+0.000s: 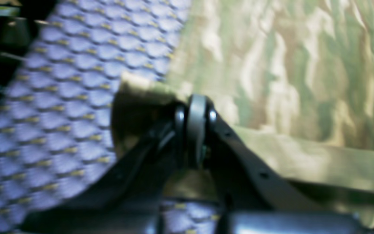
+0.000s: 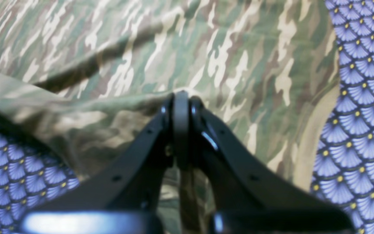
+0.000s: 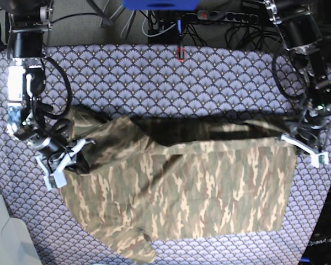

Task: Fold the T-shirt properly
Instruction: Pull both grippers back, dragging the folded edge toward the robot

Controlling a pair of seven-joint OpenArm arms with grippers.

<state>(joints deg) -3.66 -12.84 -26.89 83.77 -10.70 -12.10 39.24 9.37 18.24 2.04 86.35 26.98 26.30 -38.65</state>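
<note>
Evenly bright from overhead in the base view, soft shadow under the raised fold of the T-shirt point(image 3: 176, 182). Heavy motion blur around the left tool point(image 1: 195, 107), tablecloth point(image 1: 60, 113) smeared beside it. Sharper beyond the right tool point(image 2: 181, 97), glare low near its base.

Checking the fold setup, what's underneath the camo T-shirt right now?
The T-shirt lies on the patterned tablecloth, which shows all around it. Whatever is beneath the tablecloth, or hidden under the shirt, is covered.
</note>
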